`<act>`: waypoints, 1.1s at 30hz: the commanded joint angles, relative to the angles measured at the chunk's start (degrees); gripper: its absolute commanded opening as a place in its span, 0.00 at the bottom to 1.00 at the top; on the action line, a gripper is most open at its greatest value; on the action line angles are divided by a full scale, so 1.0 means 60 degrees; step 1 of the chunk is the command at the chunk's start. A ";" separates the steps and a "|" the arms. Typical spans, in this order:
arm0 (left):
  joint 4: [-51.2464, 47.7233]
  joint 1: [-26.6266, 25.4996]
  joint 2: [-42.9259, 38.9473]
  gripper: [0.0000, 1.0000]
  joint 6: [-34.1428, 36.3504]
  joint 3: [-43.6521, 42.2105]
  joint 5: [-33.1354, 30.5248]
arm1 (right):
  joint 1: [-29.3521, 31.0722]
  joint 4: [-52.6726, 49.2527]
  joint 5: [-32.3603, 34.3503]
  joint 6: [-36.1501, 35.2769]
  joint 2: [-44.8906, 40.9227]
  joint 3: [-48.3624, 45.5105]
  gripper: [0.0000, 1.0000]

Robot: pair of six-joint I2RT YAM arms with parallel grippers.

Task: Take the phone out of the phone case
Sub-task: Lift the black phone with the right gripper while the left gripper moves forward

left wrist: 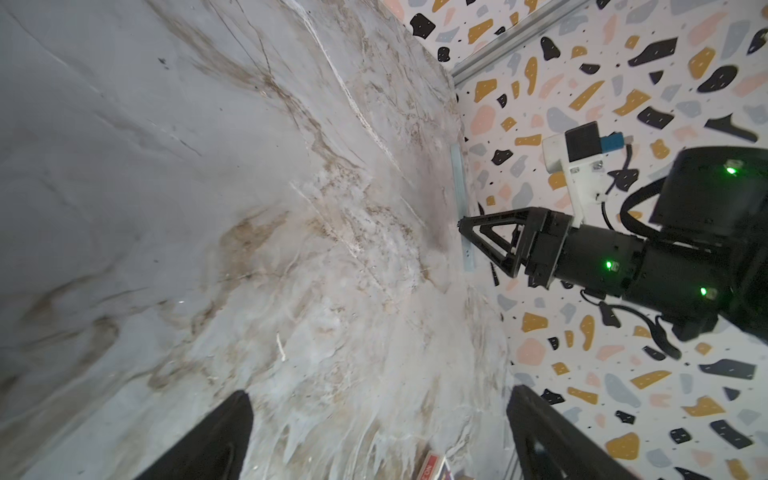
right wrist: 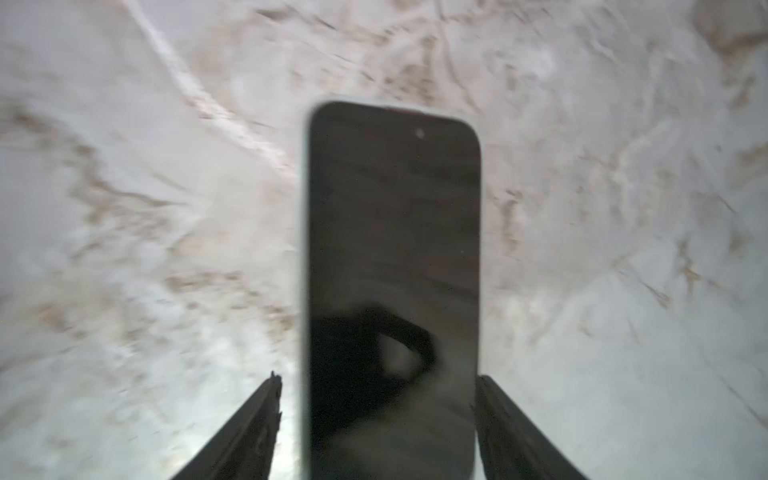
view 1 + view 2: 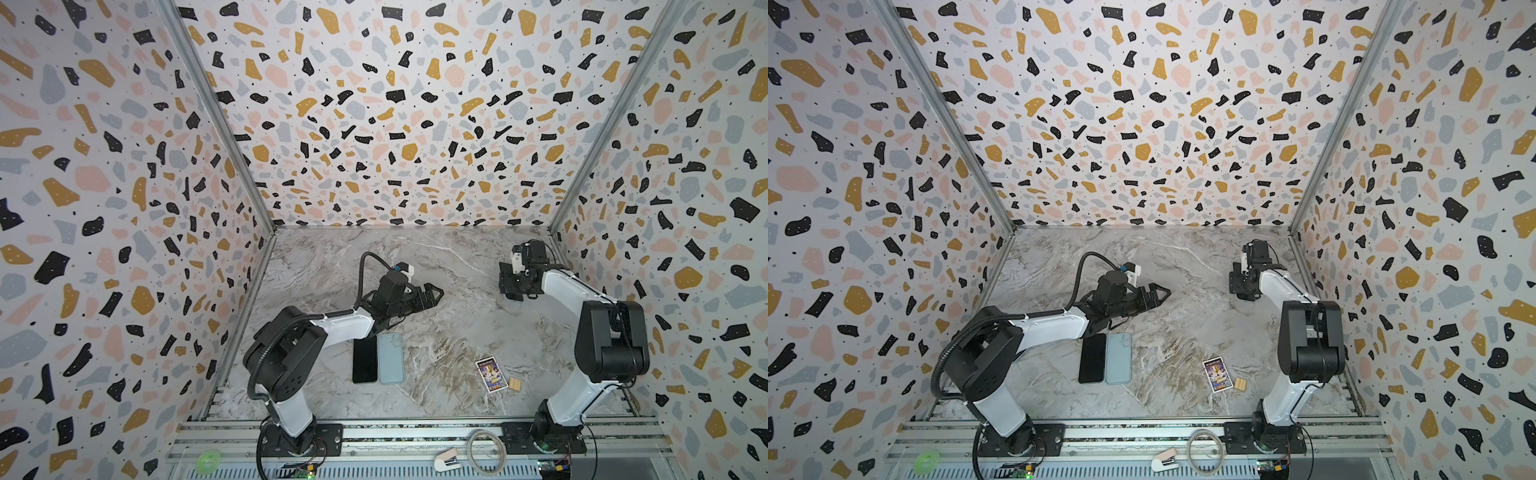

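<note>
— Left gripper (image 1: 378, 409) is seen spread wide over bare table (image 3: 457, 324), nothing held. Is anything left?
— Little, it is judged: one phone (image 3: 365, 360) and a phone case (image 3: 391, 358) are laid separate, side by side, near the front rail (image 3: 415, 432). Right gripper (image 3: 518, 294) is seen far right. A blurred dark screen (image 2: 395, 249) is shown between its fingers (image 2: 257, 424) at the wrist, but its hold cannot be told. Mid-table is open.

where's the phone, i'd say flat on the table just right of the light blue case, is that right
Wrong side: one phone lies flat on the table just left of the light blue case, not right of it. Both top views show this.
</note>
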 commanded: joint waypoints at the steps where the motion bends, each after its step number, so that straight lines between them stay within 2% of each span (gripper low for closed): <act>1: 0.2097 0.0041 0.0368 0.98 -0.1335 0.0387 0.0664 | 0.0661 0.0274 -0.0343 -0.0100 -0.0751 -0.0192 0.35; 5: 0.2879 0.0041 0.0887 0.99 -0.2127 0.0557 0.0734 | 0.1261 0.0379 -0.0624 0.0088 -0.1140 -0.0491 0.34; 8: 0.3216 0.0028 0.1315 0.97 -0.2694 0.0714 0.0823 | 0.1335 0.0037 -0.0578 0.0254 -0.1054 -0.0333 0.36; 11: 0.3131 -0.0018 0.1198 0.97 -0.2588 0.0631 0.0610 | 0.1335 -0.0029 -0.0076 0.0399 -0.1084 -0.0250 0.55; 14: 0.2719 -0.0018 0.0848 0.97 -0.2130 0.0509 0.0389 | 0.1295 -0.0418 0.0781 0.0375 -0.0803 0.0107 0.79; 16: 0.1972 -0.0018 0.0372 0.98 -0.1410 0.0443 -0.0113 | 0.1145 -0.0546 0.0928 0.0169 -0.0555 0.0270 0.86; 19: 0.0699 -0.0033 -0.0555 1.00 -0.0262 0.0235 -0.1182 | 0.0852 -0.0610 0.0998 -0.0258 -0.0059 0.0383 0.91; 26: -0.0922 -0.0047 -0.1692 1.00 0.1059 0.0040 -0.2158 | 0.0237 -0.0783 0.1017 -0.0860 0.0925 0.0978 0.96; 33: -0.1253 -0.0047 -0.1897 1.00 0.1370 -0.0029 -0.2403 | -0.0221 -0.0867 0.0039 -0.1078 0.1315 0.1405 0.97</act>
